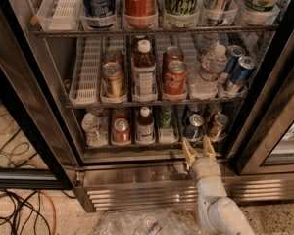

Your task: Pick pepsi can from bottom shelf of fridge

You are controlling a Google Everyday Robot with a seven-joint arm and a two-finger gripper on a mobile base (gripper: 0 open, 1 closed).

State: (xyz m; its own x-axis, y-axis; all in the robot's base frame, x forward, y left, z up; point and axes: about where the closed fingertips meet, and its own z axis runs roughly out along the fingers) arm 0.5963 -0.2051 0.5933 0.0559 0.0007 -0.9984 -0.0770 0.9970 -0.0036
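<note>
The fridge (137, 192) stands open in the camera view. On its bottom shelf (103, 146), the pepsi can (193, 127) stands upright at the front of a lane right of centre, dark blue with a silver top. My gripper (198, 150) is just below and in front of that can, at the shelf's front edge. Its tan fingers (188, 154) are open, point up at the can and hold nothing. They are apart from the can.
A copper-brown can (217, 126) stands right beside the pepsi can. Left of it are a green can (166, 118), a dark bottle (145, 126), a red can (121, 130) and a water bottle (91, 129). The black door frame (264, 126) is close on the right. Cables (19, 214) and a plastic bag (147, 223) lie on the floor.
</note>
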